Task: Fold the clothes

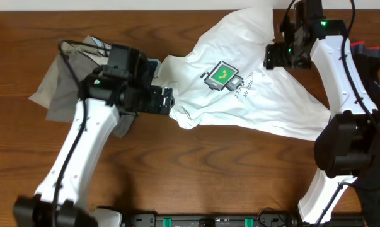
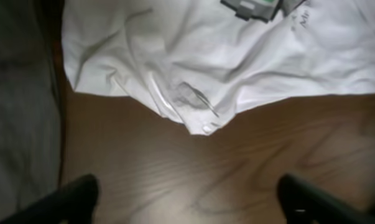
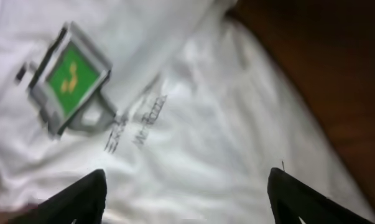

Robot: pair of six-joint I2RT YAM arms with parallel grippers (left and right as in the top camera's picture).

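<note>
White T-shirt [image 1: 265, 110]: lies crumpled on the desk [image 1: 208, 170], centre to right of the overhead view, front up. One end reaches the top edge of that view; the rest fans out toward the right arm [image 1: 341, 69]. Cloth is rumpled, with many creases and no clean fold line.

Print [image 1: 222, 75]: green square in a grey frame, with small dark lettering just beside it. It sits near the middle of the shirt and is also clear in the right wrist view [image 3: 69, 78].

Grey garment [image 1: 54, 85]: a loose heap at the left end of the desk, partly under the left arm [image 1: 82, 145] and close beside the shirt's left edge. The wrist view [image 2: 19, 93] shows a strip of bare wood between the two.

Left jaws: spread wide, nothing between them. Both fingers [image 2: 75, 196] are over bare wood, just short of a wrinkled corner of the shirt [image 2: 199, 118].

Right jaws: spread wide, gripping nothing. Fingers [image 3: 81, 196] are above the white cloth [image 3: 224, 124], to one side of the print. Contact with the fabric cannot be told.
</note>
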